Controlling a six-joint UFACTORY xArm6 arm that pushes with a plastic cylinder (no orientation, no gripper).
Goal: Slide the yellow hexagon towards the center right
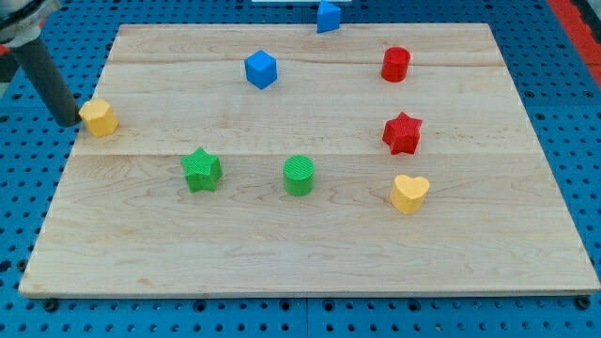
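The yellow hexagon [99, 117] sits at the left edge of the wooden board [310, 253], in the upper half of the view. My dark rod comes down from the view's top left, and my tip [69, 121] is just off the board's left edge, touching or almost touching the hexagon's left side. The centre right of the board holds a red star [402, 132] and, below it, a yellow heart [409, 193].
A blue cube [261, 69] lies at the upper middle and a second blue block [328, 16] at the top edge. A red cylinder [396, 64] is at the upper right. A green star [201, 170] and a green cylinder [299, 176] lie mid-board.
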